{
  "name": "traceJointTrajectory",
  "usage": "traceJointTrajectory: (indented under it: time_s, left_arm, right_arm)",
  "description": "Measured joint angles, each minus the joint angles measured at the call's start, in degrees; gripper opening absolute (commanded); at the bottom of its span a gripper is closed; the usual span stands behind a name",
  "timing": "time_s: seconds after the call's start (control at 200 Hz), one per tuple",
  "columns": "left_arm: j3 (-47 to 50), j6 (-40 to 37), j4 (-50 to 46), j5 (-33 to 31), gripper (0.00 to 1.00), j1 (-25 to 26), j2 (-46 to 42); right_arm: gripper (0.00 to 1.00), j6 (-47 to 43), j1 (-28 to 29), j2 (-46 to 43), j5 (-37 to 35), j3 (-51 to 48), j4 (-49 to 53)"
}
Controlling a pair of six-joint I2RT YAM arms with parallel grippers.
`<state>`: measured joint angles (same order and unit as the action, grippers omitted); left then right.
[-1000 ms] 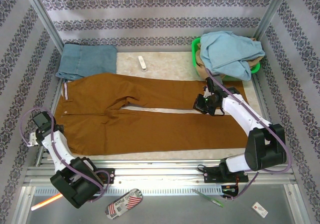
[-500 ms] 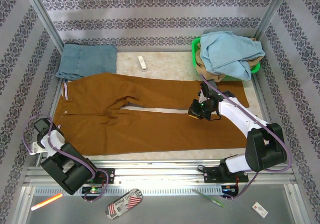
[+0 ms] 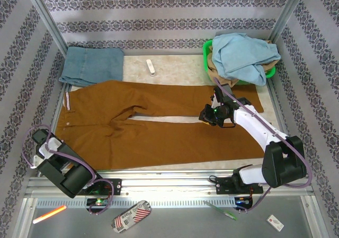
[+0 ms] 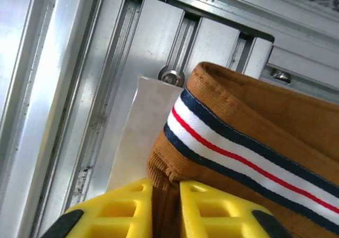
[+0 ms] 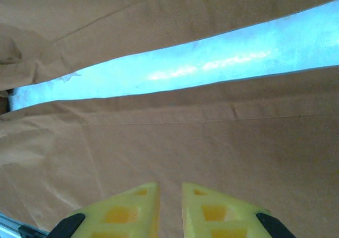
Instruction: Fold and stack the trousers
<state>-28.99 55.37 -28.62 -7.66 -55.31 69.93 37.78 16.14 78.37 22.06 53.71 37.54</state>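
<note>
Left wrist view shows you the left gripper (image 4: 165,185) pinching the waistband corner of the trousers (image 4: 265,116) at the near-left corner of the table (image 3: 175,68), probably to lift it for folding, while the right gripper (image 5: 170,187), jaws nearly together and seemingly empty, hovers over the legs toward the right edge.

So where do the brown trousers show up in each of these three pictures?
Top external: the trousers lie spread flat across mid-picture, waist to the left.
Left wrist: their waist corner sits in the lower right.
Right wrist: both legs run across the picture, with a pale strip of table between them.
Shared landmark: the striped waistband lining, seen from the top and the left wrist.
</note>
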Motion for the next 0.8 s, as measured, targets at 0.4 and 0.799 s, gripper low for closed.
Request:
traceJointTrajectory:
  time_s: [0.4,0.799]
  left_arm:
    - [2.12,0.15,2.89,11.19,0.0,1.75,-15.74]
    - [1.09,0.81,2.58,15.54,0.0,8.35,-17.42]
  right_arm:
    - [0.43,9.64,-1.14,-9.53,-1.25,-2.34,4.37]
    - [0.49,35.5,2.1,-35.08,-10.51,-16.31,18.03]
